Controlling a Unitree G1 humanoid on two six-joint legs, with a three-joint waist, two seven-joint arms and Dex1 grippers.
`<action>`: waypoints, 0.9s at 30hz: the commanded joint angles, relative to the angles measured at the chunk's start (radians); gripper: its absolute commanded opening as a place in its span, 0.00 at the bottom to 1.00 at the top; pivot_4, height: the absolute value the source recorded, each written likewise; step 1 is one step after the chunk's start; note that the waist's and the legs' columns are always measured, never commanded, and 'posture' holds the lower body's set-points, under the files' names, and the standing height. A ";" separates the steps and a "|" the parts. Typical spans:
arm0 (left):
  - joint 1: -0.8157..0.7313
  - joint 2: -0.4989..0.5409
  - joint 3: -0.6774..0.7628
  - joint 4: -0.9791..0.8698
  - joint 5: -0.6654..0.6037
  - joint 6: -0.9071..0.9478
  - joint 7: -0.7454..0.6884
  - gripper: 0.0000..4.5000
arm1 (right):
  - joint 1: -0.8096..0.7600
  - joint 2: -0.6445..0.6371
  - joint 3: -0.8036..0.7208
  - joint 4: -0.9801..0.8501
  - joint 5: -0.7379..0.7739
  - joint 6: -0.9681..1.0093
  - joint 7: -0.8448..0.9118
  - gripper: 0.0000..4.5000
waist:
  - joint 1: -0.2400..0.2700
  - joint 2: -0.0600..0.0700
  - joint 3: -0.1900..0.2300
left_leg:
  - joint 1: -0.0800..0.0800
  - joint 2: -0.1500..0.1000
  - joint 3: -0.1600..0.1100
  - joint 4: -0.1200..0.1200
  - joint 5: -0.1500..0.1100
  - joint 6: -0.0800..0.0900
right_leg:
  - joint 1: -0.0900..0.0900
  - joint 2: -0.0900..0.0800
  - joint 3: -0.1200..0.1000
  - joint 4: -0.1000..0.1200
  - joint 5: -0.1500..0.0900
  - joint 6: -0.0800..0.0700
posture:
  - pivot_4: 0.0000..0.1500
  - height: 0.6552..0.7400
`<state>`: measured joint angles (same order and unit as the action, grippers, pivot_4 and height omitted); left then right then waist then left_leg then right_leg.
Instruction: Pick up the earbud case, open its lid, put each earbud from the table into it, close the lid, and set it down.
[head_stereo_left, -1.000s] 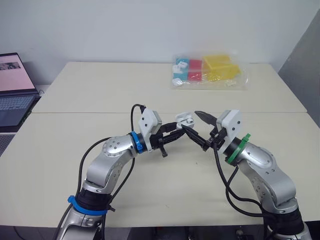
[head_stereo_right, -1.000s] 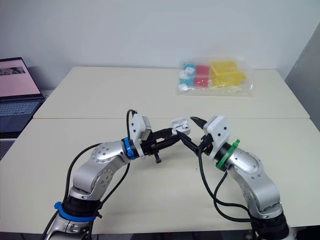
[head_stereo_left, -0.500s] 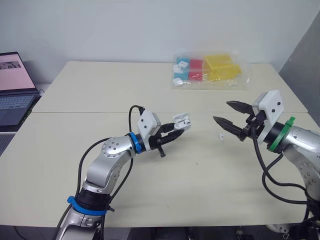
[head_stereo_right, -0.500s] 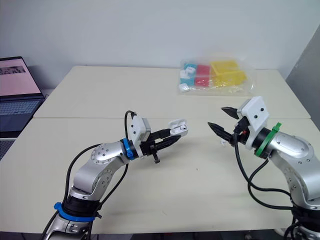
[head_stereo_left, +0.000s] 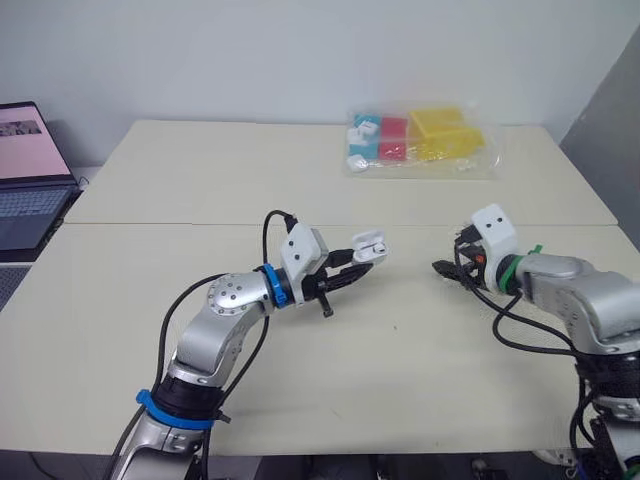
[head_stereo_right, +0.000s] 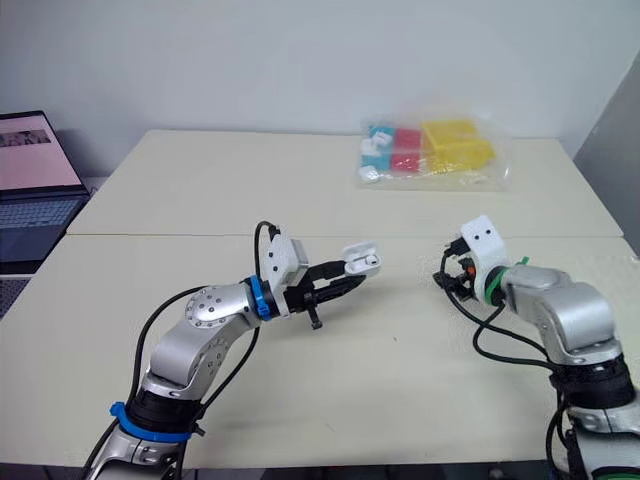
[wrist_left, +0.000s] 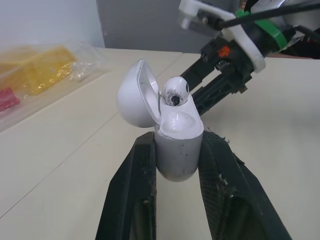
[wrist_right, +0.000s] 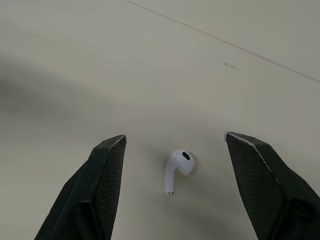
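Left gripper (wrist_left: 177, 146): closed on the lower body of the case (wrist_left: 177, 150), held clear of the table (head_stereo_left: 300, 390). The lid (wrist_left: 136, 95) is tipped back on its hinge, and one earbud (wrist_left: 175, 92) sits head-up in the case.

Right gripper (wrist_right: 175, 136): wide open, holding nothing. It hangs over the loose earbud (wrist_right: 179, 165), which lies flat on the table to the right of the case and below it.

Key relation: the loose earbud lies between the two fingers (wrist_right: 102, 175), a little nearer the right-hand one as I read it, touching neither. Its stem runs roughly at right angles to the closing line – so the fingers would meet across the bud, not end to end. The right arm is plainly the nearer one.

Materials:
- Case and both earbuds: glossy white hard plastic, rounded (I expect them to slip under a light pinch).
- Loose earbud: bulb head, short straight stem.
- Fingers: black, faintly textured, tapering.
- Table: matt beige, flat.
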<state>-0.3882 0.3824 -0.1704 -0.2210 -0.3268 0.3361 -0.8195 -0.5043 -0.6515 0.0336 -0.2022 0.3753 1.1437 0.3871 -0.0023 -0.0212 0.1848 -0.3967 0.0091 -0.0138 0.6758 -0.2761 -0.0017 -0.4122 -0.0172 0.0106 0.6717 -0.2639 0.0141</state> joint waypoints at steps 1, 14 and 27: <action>-0.014 0.006 0.001 -0.041 -0.002 -0.008 -0.002 0.17 | -0.023 0.037 -0.020 0.038 -0.031 -0.018 -0.038 0.73 | 0.000 0.000 0.000 | 0.000 0.000 0.000 0.000 0.000 0.000 | 0.000 0.000 0.000 0.000 0.000 0.000 | 1.00 1.00; -0.007 0.011 0.003 -0.068 -0.004 0.014 0.013 0.17 | -0.018 0.123 -0.040 0.119 -0.070 -0.022 -0.065 0.64 | -0.002 0.000 0.000 | -0.001 0.000 0.000 0.000 0.000 0.000 | -0.002 0.000 0.000 0.001 0.000 0.000 | 1.00 1.00; -0.006 0.015 0.007 -0.081 -0.003 0.027 0.021 0.17 | 0.016 0.101 -0.019 0.079 -0.084 -0.031 -0.031 0.10 | -0.001 0.000 0.000 | -0.001 0.000 0.000 0.001 0.000 0.000 | -0.002 0.000 0.000 0.002 0.000 0.000 | 1.00 1.00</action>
<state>-0.3878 0.3918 -0.1703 -0.2530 -0.3268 0.3673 -0.8011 -0.5020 -0.5355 0.0148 -0.0986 0.2954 1.1068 0.3401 -0.0036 -0.0211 0.1848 -0.3975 0.0088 -0.0137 0.6764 -0.2760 -0.0017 -0.4140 -0.0172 0.0109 0.6737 -0.2636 0.0139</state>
